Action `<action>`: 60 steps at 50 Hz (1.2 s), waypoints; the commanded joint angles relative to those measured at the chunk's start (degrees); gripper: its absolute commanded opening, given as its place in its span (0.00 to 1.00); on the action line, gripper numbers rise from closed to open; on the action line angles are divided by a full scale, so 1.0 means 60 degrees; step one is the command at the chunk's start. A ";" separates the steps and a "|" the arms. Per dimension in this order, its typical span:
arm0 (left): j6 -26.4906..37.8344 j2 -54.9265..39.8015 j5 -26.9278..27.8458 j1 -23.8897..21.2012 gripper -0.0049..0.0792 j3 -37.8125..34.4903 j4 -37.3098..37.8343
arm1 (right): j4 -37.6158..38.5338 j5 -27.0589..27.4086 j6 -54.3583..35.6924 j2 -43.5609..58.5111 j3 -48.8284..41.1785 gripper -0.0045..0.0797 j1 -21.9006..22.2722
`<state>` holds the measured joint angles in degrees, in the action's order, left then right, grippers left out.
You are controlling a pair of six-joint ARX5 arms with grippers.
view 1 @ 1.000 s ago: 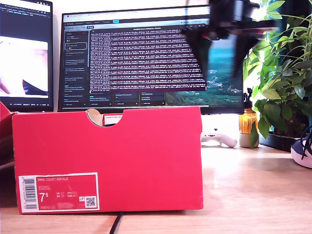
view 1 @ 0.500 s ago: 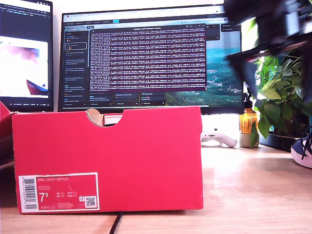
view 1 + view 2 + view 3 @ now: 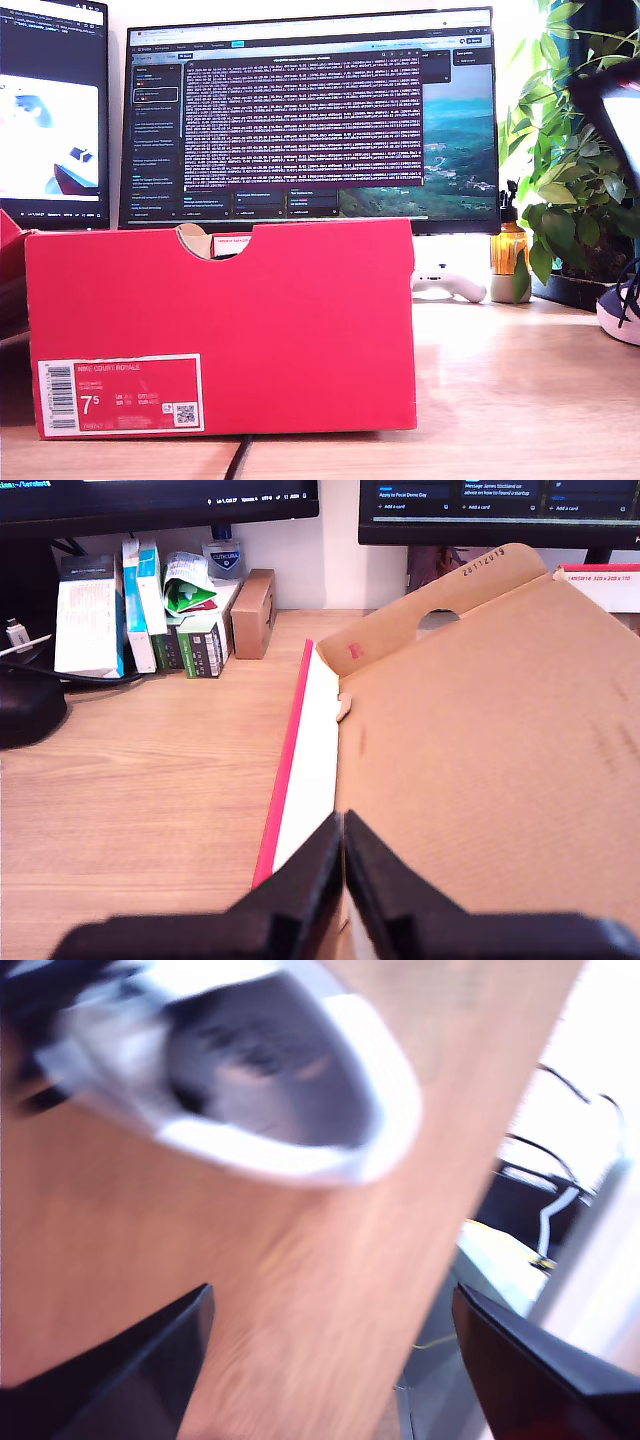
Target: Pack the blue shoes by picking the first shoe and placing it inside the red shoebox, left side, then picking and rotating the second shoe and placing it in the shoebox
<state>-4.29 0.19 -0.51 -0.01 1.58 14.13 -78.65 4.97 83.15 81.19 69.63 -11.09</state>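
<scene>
the red shoebox (image 3: pixel 220 330) label reads "7.5". my first gripper (image 3: pixel 343 880) sits pinched closed, empty, over its open inside. my second gripper (image 3: pixel 330 1360) gapes wide above a blurred blue shoe (image 3: pixel 270 1080), gripping nothing.

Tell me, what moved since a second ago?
An arm swept from in front of the monitor toward the exterior view's right, where a dark blurred part shows at the edge. The red shoebox and the shoe at that edge stayed put.

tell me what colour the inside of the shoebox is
Plain brown cardboard inside the red shoebox, with a white strip along one wall; clearest in the first wrist view.
</scene>
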 commanded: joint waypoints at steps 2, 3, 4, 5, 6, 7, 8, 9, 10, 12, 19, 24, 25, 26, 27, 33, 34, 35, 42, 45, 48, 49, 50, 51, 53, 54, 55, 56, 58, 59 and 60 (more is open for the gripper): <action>-0.0036 0.0084 0.0011 -0.0018 0.05 -0.0346 -0.0055 | 0.0004 0.0025 0.0350 -0.0375 -0.0404 0.89 0.0186; -0.0036 0.0084 0.0011 -0.0018 0.05 -0.0346 -0.0055 | 0.0007 0.0029 0.0437 -0.0412 -0.0466 0.89 0.0229; -0.0036 0.0084 0.0011 -0.0018 0.05 -0.0346 -0.0055 | 0.0007 0.0025 0.0506 -0.0448 -0.0514 0.89 0.0284; -0.0036 0.0084 0.0011 -0.0018 0.05 -0.0346 -0.0058 | 0.0007 0.0029 0.0546 -0.0463 -0.0546 0.89 0.0328; -0.0036 0.0084 0.0011 -0.0018 0.05 -0.0346 -0.0058 | 0.0007 0.0029 0.0586 -0.0477 -0.0576 0.89 0.0375; -0.0036 0.0084 0.0011 -0.0018 0.05 -0.0346 -0.0055 | 0.0007 0.0033 0.0681 -0.0484 -0.0597 0.89 0.0408; -0.0036 0.0084 0.0011 -0.0018 0.05 -0.0346 -0.0055 | 0.0007 0.0033 0.0718 -0.0484 -0.0612 0.89 0.0444; -0.0036 0.0084 0.0011 -0.0018 0.05 -0.0346 -0.0055 | 0.0007 0.0047 0.0732 -0.0484 -0.0623 0.89 0.0463; -0.0036 0.0084 0.0011 -0.0018 0.05 -0.0346 -0.0055 | 0.0007 0.0102 0.0747 -0.0484 -0.0634 0.89 0.0488; -0.0036 0.0084 0.0011 -0.0018 0.05 -0.0346 -0.0055 | 0.0011 0.0157 0.0838 -0.0484 -0.0652 0.89 0.0525; -0.0040 0.0084 0.0011 -0.0018 0.04 -0.0346 -0.0058 | 0.0011 0.0379 0.1224 -0.0484 -0.0688 0.89 0.0645; -0.0036 0.0084 0.0011 -0.0018 0.05 -0.0346 -0.0058 | 0.0011 0.0452 0.1523 -0.0484 -0.0841 0.89 0.0732; -0.0036 0.0084 0.0011 -0.0018 0.05 -0.0346 -0.0055 | 0.0011 0.0452 0.1588 -0.0484 -0.0889 0.89 0.0747; -0.0036 0.0084 0.0011 -0.0018 0.05 -0.0346 -0.0055 | 0.0015 0.0455 0.1647 -0.0484 -0.0947 0.89 0.0758; -0.0036 0.0084 0.0011 -0.0018 0.05 -0.0346 -0.0055 | 0.0022 0.0455 0.1668 -0.0481 -0.0994 0.89 0.0761; -0.0036 0.0084 0.0011 -0.0018 0.05 -0.0346 -0.0055 | 0.0124 0.0495 0.1978 -0.0481 -0.1308 0.89 0.0838; -0.0036 0.0084 0.0011 -0.0018 0.05 -0.0346 -0.0058 | 0.0200 0.0499 0.2000 -0.0481 -0.1362 0.89 0.0856; -0.0036 0.0084 0.0011 -0.0018 0.05 -0.0346 -0.0055 | 0.0281 0.0495 0.2044 -0.0481 -0.1410 0.89 0.0871; -0.0036 0.0084 0.0011 -0.0018 0.05 -0.0346 -0.0058 | 0.0834 0.0481 0.2401 -0.0477 -0.1752 0.89 0.0874; -0.0036 0.0084 0.0011 -0.0018 0.05 -0.0346 -0.0055 | 0.1027 0.0481 0.2514 -0.0470 -0.1920 0.89 0.0878; -0.0036 0.0084 0.0011 -0.0018 0.05 -0.0346 -0.0055 | 0.1217 0.0484 0.2667 -0.0470 -0.2091 0.89 0.0874; -0.0036 0.0084 0.0011 -0.0018 0.05 -0.0346 -0.0058 | 0.1308 0.0481 0.2710 -0.0470 -0.2186 0.89 0.0878; -0.0036 0.0084 0.0011 -0.0018 0.05 -0.0346 -0.0055 | 0.1421 0.0477 0.2754 -0.0470 -0.2251 0.89 0.0878; -0.0036 0.0084 0.0011 -0.0018 0.05 -0.0346 -0.0055 | 0.1530 0.0481 0.2758 -0.0470 -0.2328 0.89 0.0874; -0.0036 0.0084 0.0011 -0.0018 0.05 -0.0346 -0.0055 | 0.1712 0.0459 0.2841 -0.0470 -0.2463 0.89 0.0874; -0.0040 0.0084 0.0011 -0.0018 0.04 -0.0346 -0.0055 | 0.1785 0.0433 0.2943 -0.0470 -0.2528 0.89 0.0874; -0.0036 0.0084 0.0011 -0.0018 0.05 -0.0346 -0.0055 | 0.1876 0.0408 0.2991 -0.0470 -0.2586 0.89 0.0878; -0.0036 0.0084 0.0011 -0.0018 0.05 -0.0346 -0.0055 | 0.1978 0.0397 0.3049 -0.0466 -0.2659 0.89 0.0878; -0.0036 0.0084 0.0011 -0.0018 0.05 -0.0346 -0.0055 | 0.2149 0.0393 0.3191 -0.0470 -0.2790 0.89 0.0874; -0.0036 0.0084 0.0011 -0.0018 0.05 -0.0346 -0.0055 | 0.2233 0.0361 0.3275 -0.0466 -0.2860 0.89 0.0874; -0.0036 0.0084 0.0011 -0.0018 0.05 -0.0346 -0.0055 | 0.2310 0.0310 0.3359 -0.0466 -0.2922 0.89 0.0874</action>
<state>-4.29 0.19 -0.51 -0.01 1.58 14.13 -65.49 6.98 101.23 78.43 54.04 -5.98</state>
